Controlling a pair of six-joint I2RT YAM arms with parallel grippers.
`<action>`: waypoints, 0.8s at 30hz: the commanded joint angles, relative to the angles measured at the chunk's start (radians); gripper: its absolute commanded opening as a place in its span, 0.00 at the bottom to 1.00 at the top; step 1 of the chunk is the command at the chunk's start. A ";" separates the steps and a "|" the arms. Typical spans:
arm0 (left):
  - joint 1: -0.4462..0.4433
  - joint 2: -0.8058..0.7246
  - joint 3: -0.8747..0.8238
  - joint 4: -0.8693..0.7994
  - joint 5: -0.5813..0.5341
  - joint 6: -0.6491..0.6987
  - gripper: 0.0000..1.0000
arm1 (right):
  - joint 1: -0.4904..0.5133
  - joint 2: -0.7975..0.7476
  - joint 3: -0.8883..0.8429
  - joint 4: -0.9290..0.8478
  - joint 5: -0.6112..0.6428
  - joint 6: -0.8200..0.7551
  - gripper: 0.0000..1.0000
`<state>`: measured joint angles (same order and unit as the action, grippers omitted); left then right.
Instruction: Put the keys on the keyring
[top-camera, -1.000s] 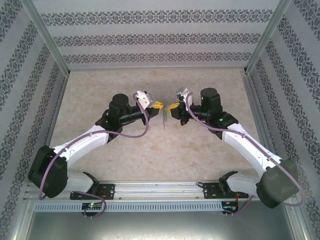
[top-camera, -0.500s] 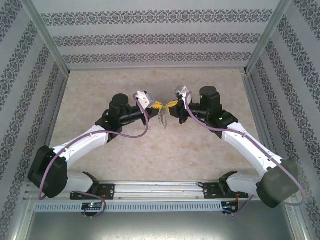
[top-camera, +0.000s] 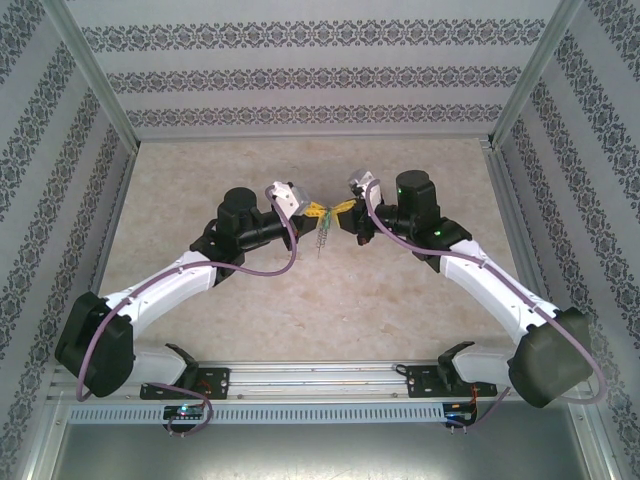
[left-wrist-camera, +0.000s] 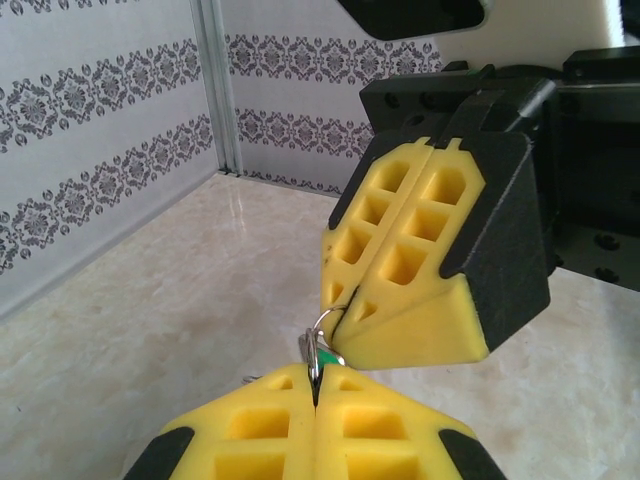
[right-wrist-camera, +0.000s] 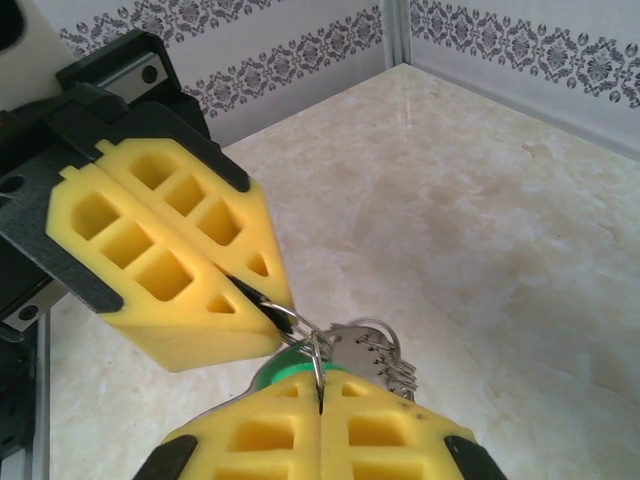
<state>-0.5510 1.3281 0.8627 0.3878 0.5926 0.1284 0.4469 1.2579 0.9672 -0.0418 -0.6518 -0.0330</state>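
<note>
Top external, keyring (top-camera: 322, 232) above tabletop (top-camera: 300, 320), patterned walls (top-camera: 320, 80)

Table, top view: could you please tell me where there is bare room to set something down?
Free: the far strip of table along the back wall, and the near middle between left arm, right arm and rail. Crowded: the centre, where left fingers and right fingers pinch the keyring.

A beige, marble-patterned table (top-camera: 300, 320) is walled by patterned panels on its left, far and right edges. A silver metal rail (top-camera: 320, 378) runs along its near edge.
</note>
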 joint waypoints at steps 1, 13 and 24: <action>-0.023 -0.035 0.016 0.020 0.013 0.024 0.00 | -0.019 0.006 0.007 0.034 0.007 0.002 0.00; -0.023 -0.040 0.006 0.044 0.009 0.016 0.00 | -0.031 0.035 0.008 0.030 -0.071 0.017 0.00; -0.023 -0.039 -0.003 0.077 0.003 0.006 0.00 | -0.046 0.047 -0.002 0.019 -0.115 0.030 0.00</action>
<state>-0.5556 1.3209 0.8616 0.3885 0.5785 0.1280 0.4175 1.2865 0.9672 -0.0235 -0.7368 -0.0181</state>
